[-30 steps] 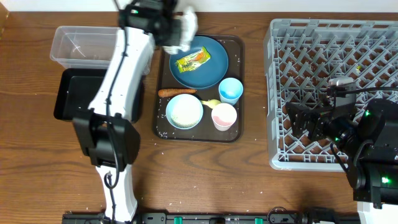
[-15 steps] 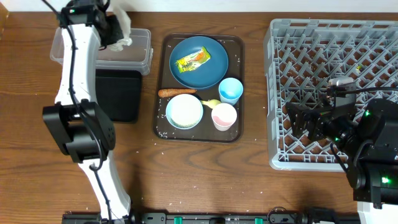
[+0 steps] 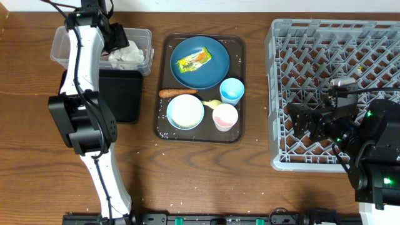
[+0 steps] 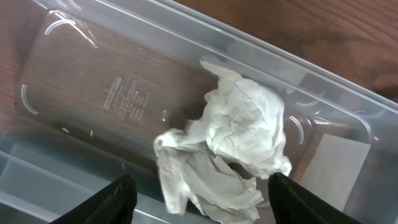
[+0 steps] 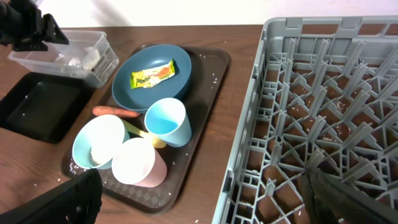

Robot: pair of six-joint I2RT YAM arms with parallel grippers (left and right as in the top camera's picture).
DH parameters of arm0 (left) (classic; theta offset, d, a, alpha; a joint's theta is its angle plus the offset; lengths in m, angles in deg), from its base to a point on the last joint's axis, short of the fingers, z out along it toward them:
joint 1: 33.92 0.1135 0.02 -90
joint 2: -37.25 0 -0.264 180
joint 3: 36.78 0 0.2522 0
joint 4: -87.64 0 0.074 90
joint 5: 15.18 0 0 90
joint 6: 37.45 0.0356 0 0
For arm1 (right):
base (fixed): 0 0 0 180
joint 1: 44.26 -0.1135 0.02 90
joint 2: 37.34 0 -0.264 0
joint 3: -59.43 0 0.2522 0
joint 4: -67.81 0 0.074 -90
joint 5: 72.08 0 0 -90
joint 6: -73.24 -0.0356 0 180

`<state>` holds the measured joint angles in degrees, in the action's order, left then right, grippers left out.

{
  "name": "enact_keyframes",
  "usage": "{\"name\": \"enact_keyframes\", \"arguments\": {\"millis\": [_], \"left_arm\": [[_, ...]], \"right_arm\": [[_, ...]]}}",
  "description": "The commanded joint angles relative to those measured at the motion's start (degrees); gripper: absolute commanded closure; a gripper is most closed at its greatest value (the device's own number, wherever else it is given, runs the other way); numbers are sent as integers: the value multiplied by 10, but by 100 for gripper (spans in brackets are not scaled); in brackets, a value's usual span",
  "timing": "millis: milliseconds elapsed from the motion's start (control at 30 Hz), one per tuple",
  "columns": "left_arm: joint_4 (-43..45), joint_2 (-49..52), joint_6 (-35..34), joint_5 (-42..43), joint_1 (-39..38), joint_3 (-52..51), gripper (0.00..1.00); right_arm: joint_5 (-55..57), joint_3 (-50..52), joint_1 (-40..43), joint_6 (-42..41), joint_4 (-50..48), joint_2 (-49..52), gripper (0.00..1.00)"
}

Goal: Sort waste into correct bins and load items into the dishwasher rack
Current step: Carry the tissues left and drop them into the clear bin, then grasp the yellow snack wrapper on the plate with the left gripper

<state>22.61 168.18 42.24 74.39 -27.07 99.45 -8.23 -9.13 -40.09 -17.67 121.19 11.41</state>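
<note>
The crumpled white tissue [image 3: 128, 57] [image 4: 242, 130] lies loose inside the clear tub [image 3: 62, 47] [image 4: 93, 81]. My left gripper [image 3: 115, 37] [image 4: 202, 193] hovers over it, open and holding nothing. My right gripper [image 3: 300, 122] [image 5: 205, 193] is open and empty above the near left part of the grey dishwasher rack [image 3: 337, 50] [image 5: 323, 93]. The yellow wrapper [image 3: 194, 60] rests in the dark blue bowl [image 3: 184, 47]. The carrot [image 3: 177, 93], white bowl [image 3: 185, 112], light blue cup [image 3: 232, 91], pink cup [image 3: 225, 117] and yellow spoon [image 3: 212, 104] sit nearby.
All the dishes stand on a dark brown serving tray [image 3: 164, 128] between the bins and the rack. The black tray [image 3: 119, 94] lies just in front of the clear tub, partly under my left arm. White rice grains [image 3: 164, 139] are scattered on the serving tray and the table.
My left arm swung the tissue from above the blue bowl to the clear tub, then opened; the tissue now lies in the tub. The right arm has not moved.
</note>
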Motion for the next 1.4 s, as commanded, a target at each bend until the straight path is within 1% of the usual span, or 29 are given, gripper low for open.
{"name": "enact_keyframes", "arguments": {"millis": [0,133,200,367,467,600,800,900,1000,1200,1333,1367], "left_arm": [[-1,-24,6,-4,-6,10,29],[5,-58,79,26,-42,10,29],[9,-65,130,34,-73,10,29],[15,-55,269,49,-161,0,25],[17,-32,313,49,-200,-1,23],[26,9,328,49,-229,-1,22],[54,72,328,50,-240,-1,22],[58,90,328,50,-245,-1,21],[69,107,328,50,-251,-1,18],[86,129,328,50,-254,-1,17],[87,140,327,49,-254,-1,18],[86,143,327,49,-254,-1,21]], "right_arm": [[-2,-13,7,-8,0,0,1],[-2,-13,7,-8,0,0,1],[-2,-13,7,-8,0,0,1],[-2,-13,7,-8,7,0,1],[-2,-13,7,-7,17,0,1],[8,-13,7,-7,30,0,1],[18,-13,7,-7,49,0,1],[22,-13,7,-7,53,0,1],[22,-13,7,-7,54,0,1],[24,-13,7,-7,54,0,1],[24,-13,7,-7,54,3,1],[24,-13,7,-7,54,3,1]]}}
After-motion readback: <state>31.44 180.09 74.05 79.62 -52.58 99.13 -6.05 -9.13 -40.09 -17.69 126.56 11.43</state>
